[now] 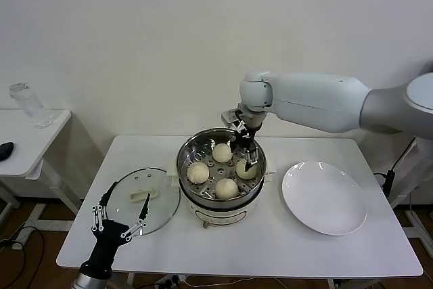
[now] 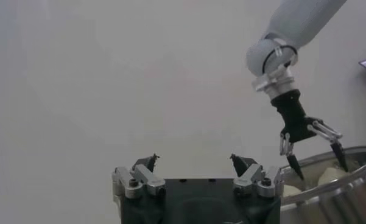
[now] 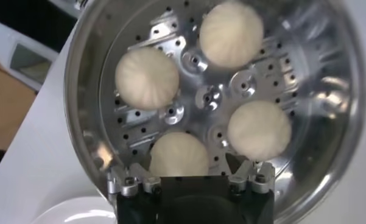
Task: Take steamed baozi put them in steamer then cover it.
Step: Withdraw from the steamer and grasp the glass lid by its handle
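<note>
Right end effector (image 1: 247,156) hangs wide open and empty over the steamer (image 1: 186,155), all four baozi (image 1: 226,187) inside, cover (image 1: 143,200) waiting.

Shiny perforated metal steamer (image 1: 186,150); smooth matt baozi (image 1: 198,172).

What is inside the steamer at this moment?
Four baozi lie on the steamer's perforated floor, uncovered. The open right gripper hangs over one, partly hiding it. The cover lies on the table beside it.
</note>
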Available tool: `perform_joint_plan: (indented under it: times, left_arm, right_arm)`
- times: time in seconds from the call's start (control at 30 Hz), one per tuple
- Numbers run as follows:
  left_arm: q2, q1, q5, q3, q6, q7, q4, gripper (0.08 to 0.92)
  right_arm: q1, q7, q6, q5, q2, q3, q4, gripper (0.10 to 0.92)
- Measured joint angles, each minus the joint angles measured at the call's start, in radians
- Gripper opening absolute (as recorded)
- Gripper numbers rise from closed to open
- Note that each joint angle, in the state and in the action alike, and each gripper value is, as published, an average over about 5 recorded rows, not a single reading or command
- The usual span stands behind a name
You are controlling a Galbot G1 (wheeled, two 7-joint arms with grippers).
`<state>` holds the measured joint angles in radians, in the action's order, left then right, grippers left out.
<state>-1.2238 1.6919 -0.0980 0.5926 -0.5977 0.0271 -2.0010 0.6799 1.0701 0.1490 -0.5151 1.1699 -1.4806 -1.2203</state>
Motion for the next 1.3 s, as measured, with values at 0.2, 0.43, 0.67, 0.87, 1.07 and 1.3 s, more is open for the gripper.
perform_joint_plan:
  times: [0.2,0.43,0.67,0.87,1.07,1.3]
  left_arm:
    - [0.01,-0.025,-0.068,-0.006,0.029,0.047,0.0,0.823]
    - [0.023,-0.064,-0.187,-0.023,0.084,0.141,0.013,0.823]
    - [0.04,-0.098,-0.337,-0.044,0.15,0.238,0.036,0.823]
    - [0.048,-0.116,-0.484,-0.046,0.207,0.306,0.055,0.823]
    - [0.055,-0.116,-0.624,-0.026,0.242,0.325,0.081,0.823]
    - [0.069,-0.127,-0.754,0.004,0.272,0.312,0.124,0.823]
  right_arm:
    - [-0.055,-0.277,-0.072,-0.039,-0.125,0.105,-0.127,0.823]
    - [-0.251,-0.736,-0.166,-0.041,-0.277,0.329,-0.24,0.823]
    - [-0.602,-1.094,-0.256,-0.001,-0.361,0.699,-0.31,0.823]
    - [-0.959,-1.236,-0.333,0.058,-0.357,1.068,-0.359,0.823]
    - [-1.281,-1.296,-0.406,0.12,-0.296,1.391,-0.389,0.823]
    - [-1.573,-1.319,-0.473,0.169,-0.197,1.685,-0.415,0.823]
